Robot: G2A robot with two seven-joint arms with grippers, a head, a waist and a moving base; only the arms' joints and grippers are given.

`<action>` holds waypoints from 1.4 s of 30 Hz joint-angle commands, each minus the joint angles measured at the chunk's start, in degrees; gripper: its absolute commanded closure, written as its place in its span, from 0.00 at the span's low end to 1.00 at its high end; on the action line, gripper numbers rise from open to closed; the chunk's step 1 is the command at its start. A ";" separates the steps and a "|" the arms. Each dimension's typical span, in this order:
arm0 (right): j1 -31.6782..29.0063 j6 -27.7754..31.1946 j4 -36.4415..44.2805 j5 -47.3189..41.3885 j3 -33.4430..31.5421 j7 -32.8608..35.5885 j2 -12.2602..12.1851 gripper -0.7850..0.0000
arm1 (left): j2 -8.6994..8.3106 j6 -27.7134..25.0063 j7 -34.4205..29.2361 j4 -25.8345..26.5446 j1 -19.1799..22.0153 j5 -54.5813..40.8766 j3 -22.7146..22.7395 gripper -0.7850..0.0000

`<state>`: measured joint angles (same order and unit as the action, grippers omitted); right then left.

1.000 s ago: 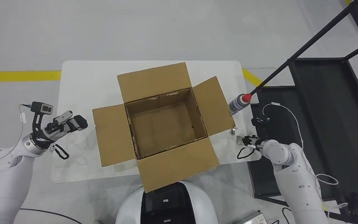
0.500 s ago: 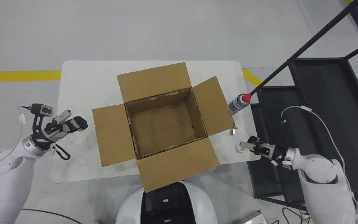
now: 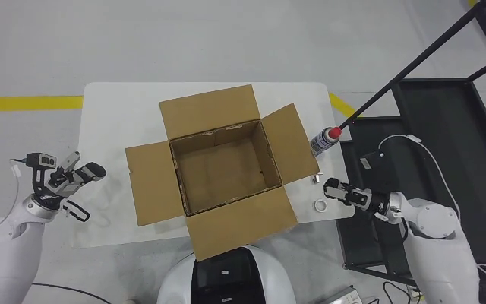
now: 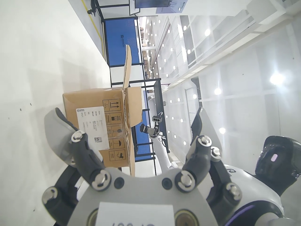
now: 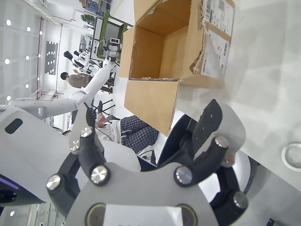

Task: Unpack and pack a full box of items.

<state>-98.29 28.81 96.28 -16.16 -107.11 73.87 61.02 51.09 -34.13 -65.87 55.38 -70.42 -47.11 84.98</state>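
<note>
Cardboard box (image 3: 152, 182) is seen empty; the white ring (image 3: 321, 205) near it lies off to the side of the right gripper (image 3: 328, 190), jaws parted, with the left gripper (image 3: 89, 163), likewise spread, held clear

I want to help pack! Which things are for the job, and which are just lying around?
For the job: box, spray can, white ring, left gripper, right gripper.
Lying about: black rack, yellow line.
</note>
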 commanded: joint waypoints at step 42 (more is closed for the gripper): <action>2.63 -5.08 10.29 3.04 12.79 -10.91 -0.75 0.00 | 2.76 8.23 -9.86 10.64 2.08 -2.33 -5.67 0.00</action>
<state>-95.61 23.65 106.39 -13.66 -94.53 62.88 60.30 53.79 -25.83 -76.02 65.94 -68.47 -49.72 79.49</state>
